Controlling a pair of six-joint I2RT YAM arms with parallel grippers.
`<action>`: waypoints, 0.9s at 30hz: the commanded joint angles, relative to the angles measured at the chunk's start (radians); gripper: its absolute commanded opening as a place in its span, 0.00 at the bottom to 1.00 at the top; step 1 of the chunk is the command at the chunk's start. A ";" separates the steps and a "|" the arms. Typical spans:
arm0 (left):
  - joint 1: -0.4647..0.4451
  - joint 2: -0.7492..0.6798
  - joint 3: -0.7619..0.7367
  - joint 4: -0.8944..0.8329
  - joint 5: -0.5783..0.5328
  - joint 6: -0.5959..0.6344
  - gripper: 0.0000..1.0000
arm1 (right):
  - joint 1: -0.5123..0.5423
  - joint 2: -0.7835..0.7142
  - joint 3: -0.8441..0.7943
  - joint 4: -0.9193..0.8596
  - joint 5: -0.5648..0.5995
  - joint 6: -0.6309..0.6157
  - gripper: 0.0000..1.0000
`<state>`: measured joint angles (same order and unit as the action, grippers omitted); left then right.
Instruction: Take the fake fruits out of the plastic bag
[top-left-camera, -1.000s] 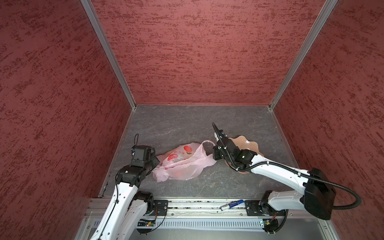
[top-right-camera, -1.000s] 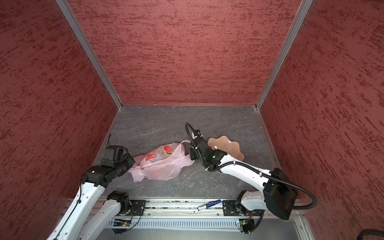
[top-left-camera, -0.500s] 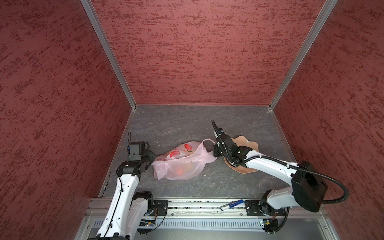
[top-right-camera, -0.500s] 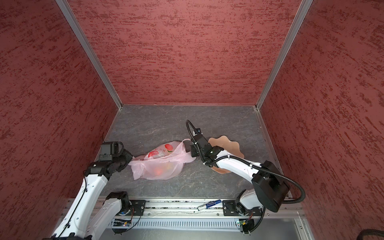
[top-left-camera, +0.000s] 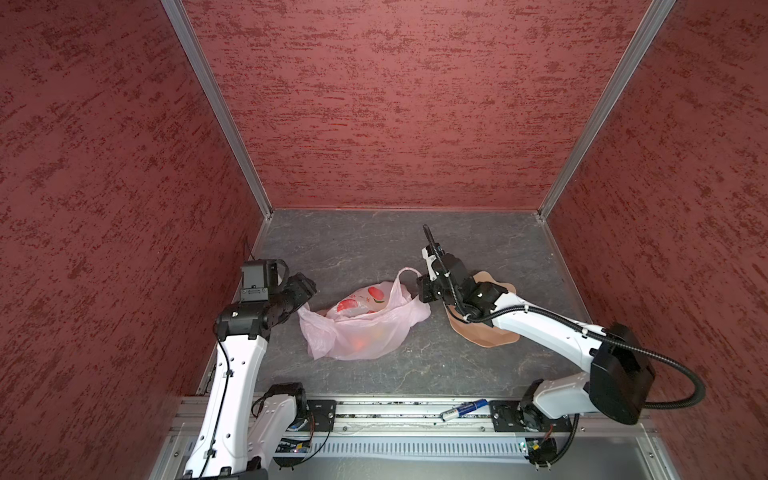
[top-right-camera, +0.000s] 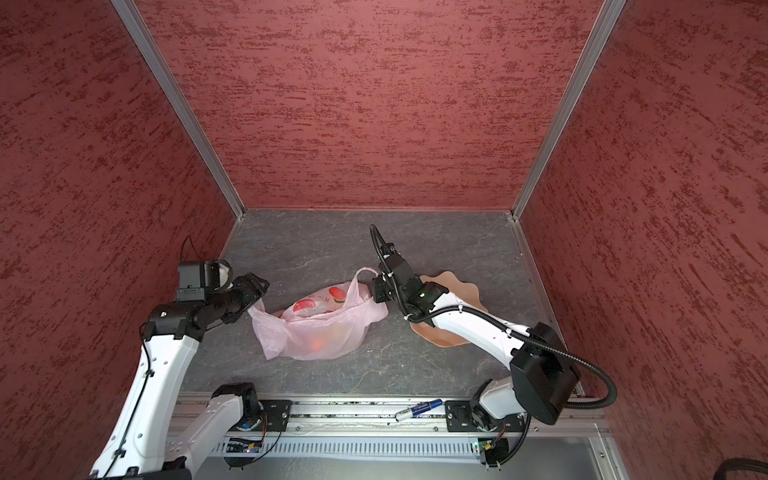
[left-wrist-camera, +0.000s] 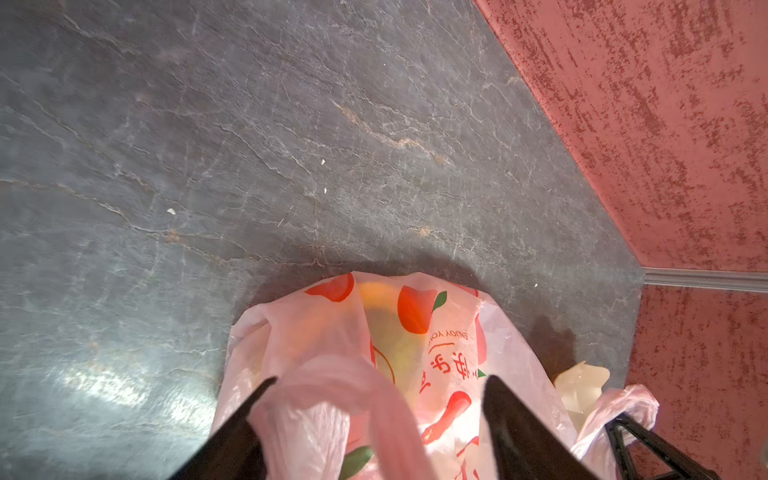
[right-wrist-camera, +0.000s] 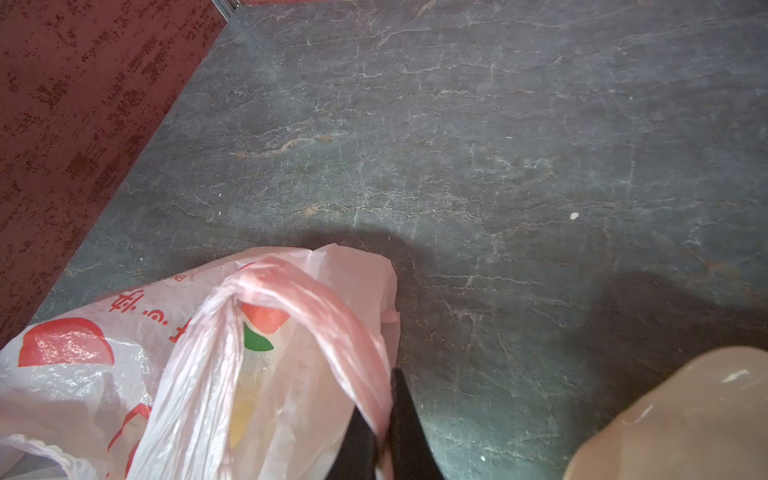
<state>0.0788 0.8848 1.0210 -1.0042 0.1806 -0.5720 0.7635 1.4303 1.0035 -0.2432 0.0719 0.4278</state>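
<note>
Zero fake fruits (top-left-camera: 360, 341) lie outside the plastic bag (top-left-camera: 332, 332), which slumps on the table (top-left-camera: 374, 249) with coloured lumps showing through, right jaws clenched on one handle loop (right-wrist-camera: 299, 291), left jaws spread wide around the other without gripping, so the whole emptying looks left to do.

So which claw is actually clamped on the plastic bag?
The right claw: it is pinched shut on one handle of the plastic bag. The left claw stands open, bag film loose between its fingers.
</note>
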 joint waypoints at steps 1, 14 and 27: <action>0.002 0.014 0.101 -0.139 -0.011 0.090 0.92 | -0.003 -0.018 0.043 -0.020 -0.056 0.025 0.11; -0.010 0.092 0.403 -0.286 -0.072 0.185 1.00 | -0.004 0.061 0.138 -0.046 -0.137 0.014 0.12; -0.173 0.408 0.813 -0.300 -0.069 0.351 1.00 | -0.004 -0.046 0.100 -0.100 -0.109 0.053 0.12</action>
<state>-0.0315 1.2366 1.7714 -1.2747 0.1081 -0.3141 0.7635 1.4273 1.1156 -0.3347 -0.0456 0.4568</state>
